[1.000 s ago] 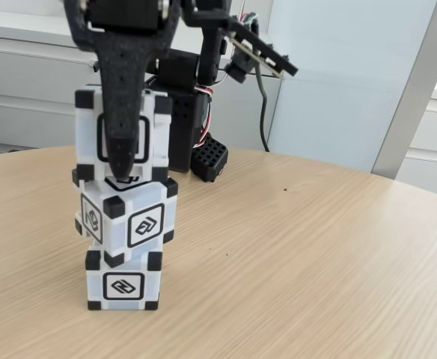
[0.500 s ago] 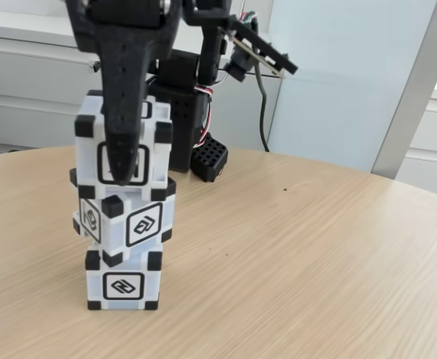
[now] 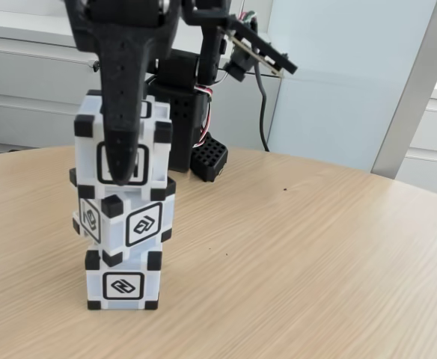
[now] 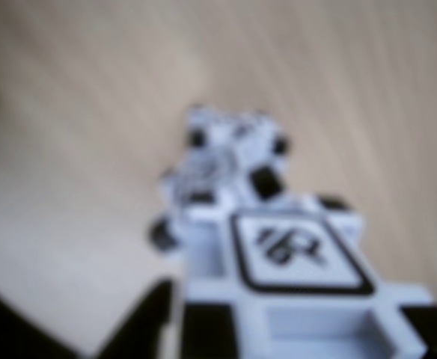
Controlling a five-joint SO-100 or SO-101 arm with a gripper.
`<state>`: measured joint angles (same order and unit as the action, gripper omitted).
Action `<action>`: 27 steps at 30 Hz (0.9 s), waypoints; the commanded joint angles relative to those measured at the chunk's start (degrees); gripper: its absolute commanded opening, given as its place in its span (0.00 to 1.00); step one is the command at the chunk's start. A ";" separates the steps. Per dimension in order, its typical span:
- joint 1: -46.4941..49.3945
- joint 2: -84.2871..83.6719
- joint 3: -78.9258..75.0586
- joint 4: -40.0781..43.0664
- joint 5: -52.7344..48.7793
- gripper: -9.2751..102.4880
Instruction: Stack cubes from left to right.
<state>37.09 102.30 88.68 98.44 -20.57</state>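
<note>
Three white cubes with black corners stand in one stack at the left of the fixed view. The bottom cube [image 3: 123, 286] sits square on the table. The middle cube [image 3: 145, 223] is turned about its upright axis. The top cube [image 3: 159, 149] rests on it, with my gripper [image 3: 125, 168] open around it. The black front finger [image 3: 121, 112] runs down over its front face and the other finger is hidden behind. The blurred wrist view looks down on the top cube [image 4: 301, 258], with the lower cubes [image 4: 226, 153] beyond it.
My arm's black base [image 3: 181, 127] and a black perforated block [image 3: 209, 158] stand right behind the stack, with a cable [image 3: 263, 112] hanging beside them. The wooden table [image 3: 316, 254] stretches open to the right of the stack. Its curved far edge runs in front of white cabinets.
The top cube has come down a little and now sits on the middle cube. The lower two cubes have not moved.
</note>
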 commanded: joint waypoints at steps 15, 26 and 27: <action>0.09 14.68 -0.26 0.53 1.49 0.38; -4.13 28.04 -0.26 0.35 -1.41 0.26; -5.63 28.92 -0.26 0.35 -1.23 0.23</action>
<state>33.84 128.14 88.68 98.44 -21.53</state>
